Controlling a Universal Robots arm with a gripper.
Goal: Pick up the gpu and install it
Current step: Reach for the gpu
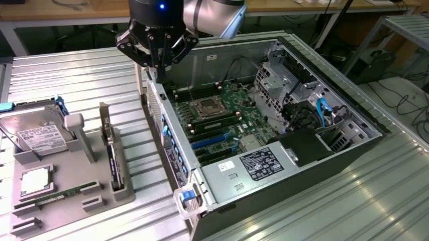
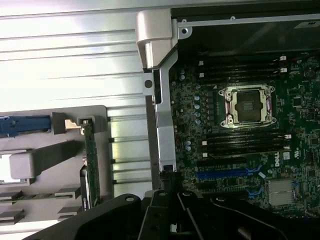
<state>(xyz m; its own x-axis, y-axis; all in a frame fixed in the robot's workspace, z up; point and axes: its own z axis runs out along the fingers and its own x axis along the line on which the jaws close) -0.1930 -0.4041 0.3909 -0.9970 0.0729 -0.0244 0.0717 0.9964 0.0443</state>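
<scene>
Exterior view: the pincer [image 1: 156, 64] hangs with its fingers pressed together over the back wall of the open computer case [image 1: 221, 57], between ten and eleven o'clock in this picture. The gpu [image 1: 111, 150] stands on its long edge in a slot of the grey holder [image 1: 70, 175], at about seven o'clock from the pincer and well apart from it, with its pale bracket rising at the far end. At nine o'clock from the gpu, in the same holder, sits a hard drive [image 1: 37, 133] with a white label, and a narrow memory stick [image 1: 57, 197] lies at seven o'clock. Holder and case both rest on the ribbed metal table [image 1: 80, 75], the case at three o'clock from the holder. Inside the case the motherboard [image 1: 231, 123] lies exposed, with the processor socket [image 1: 204, 108] on it and blue expansion slots [image 1: 211, 141] at six o'clock from the socket. Wrist view: the gpu's green board shows edge-on in the holder, near the case's wall.
</scene>
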